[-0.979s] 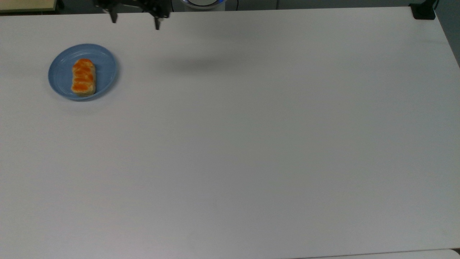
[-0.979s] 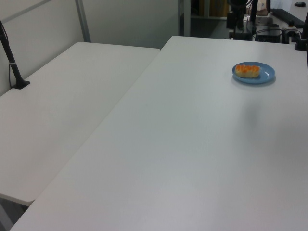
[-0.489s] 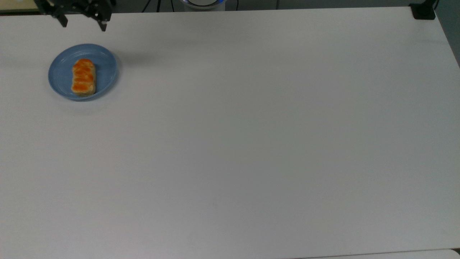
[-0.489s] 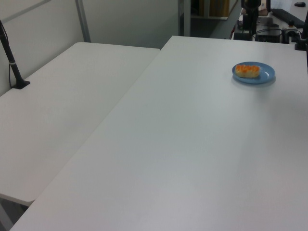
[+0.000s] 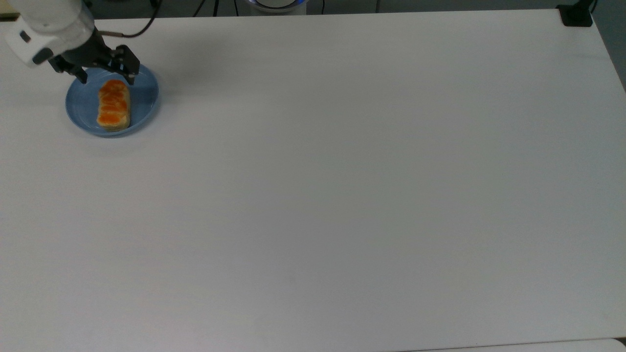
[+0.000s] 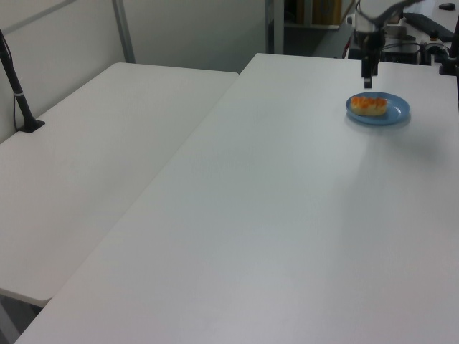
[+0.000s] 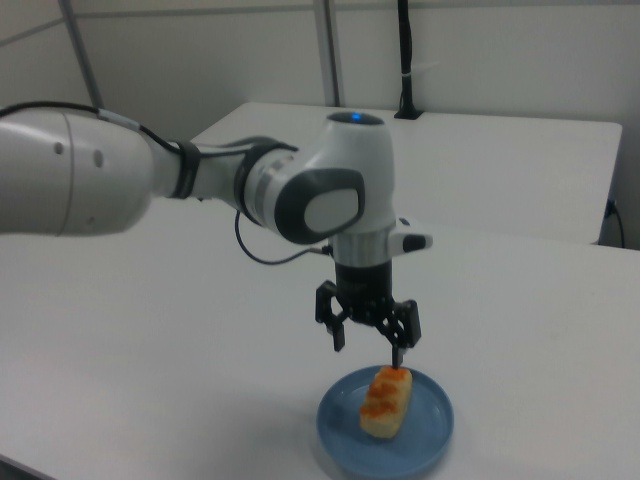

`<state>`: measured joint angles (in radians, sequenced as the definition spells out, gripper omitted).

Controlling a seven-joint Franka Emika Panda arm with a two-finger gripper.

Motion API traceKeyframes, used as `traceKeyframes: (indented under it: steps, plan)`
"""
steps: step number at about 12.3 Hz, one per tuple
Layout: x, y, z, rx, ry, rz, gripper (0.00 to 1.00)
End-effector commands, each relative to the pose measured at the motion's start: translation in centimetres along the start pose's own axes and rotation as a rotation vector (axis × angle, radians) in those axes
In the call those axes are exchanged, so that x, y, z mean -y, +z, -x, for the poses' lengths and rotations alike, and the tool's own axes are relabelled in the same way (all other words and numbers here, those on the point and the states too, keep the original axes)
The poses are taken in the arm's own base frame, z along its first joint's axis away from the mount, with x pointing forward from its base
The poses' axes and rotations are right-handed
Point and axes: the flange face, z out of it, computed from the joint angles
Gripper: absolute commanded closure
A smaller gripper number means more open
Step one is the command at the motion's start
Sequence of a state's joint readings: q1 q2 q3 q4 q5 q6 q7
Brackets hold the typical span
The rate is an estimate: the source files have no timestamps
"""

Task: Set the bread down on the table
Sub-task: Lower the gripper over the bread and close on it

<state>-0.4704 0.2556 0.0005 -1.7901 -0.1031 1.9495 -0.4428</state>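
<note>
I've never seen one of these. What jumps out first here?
The orange-topped bread on a blue plate, the only colour on a big white table, near the top view's upper left. Just above it hangs the white arm's black gripper, fingers open.

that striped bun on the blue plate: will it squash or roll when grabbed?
The small oblong orange-topped bun looks soft, so it probably dents under hard squeezing. It lies flat on the round blue plate, so rolling seems unlikely. Probably light; its glossy top may be slick.
</note>
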Motion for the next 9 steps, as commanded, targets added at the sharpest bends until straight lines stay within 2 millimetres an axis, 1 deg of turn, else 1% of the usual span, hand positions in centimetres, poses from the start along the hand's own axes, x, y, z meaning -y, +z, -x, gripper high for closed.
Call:
traceKeyframes:
  steps: [1, 4, 5, 6, 7, 9]
  plan:
    - [-0.5, 3.4, -0.7, 0.011, -0.048, 0.050, 0.00]
    - [-1.1, 5.4, -1.0, 0.048, -0.076, 0.087, 0.00]
    - [-1.7, 5.7, -0.8, 0.046, -0.071, 0.094, 0.02]
    - [-1.9, 6.5, -0.9, 0.042, -0.073, 0.096, 0.06]
    - [-1.6, 7.2, -1.1, 0.038, -0.079, 0.096, 0.13]
    - [-1.2, 7.8, -1.3, 0.040, -0.086, 0.093, 0.24]
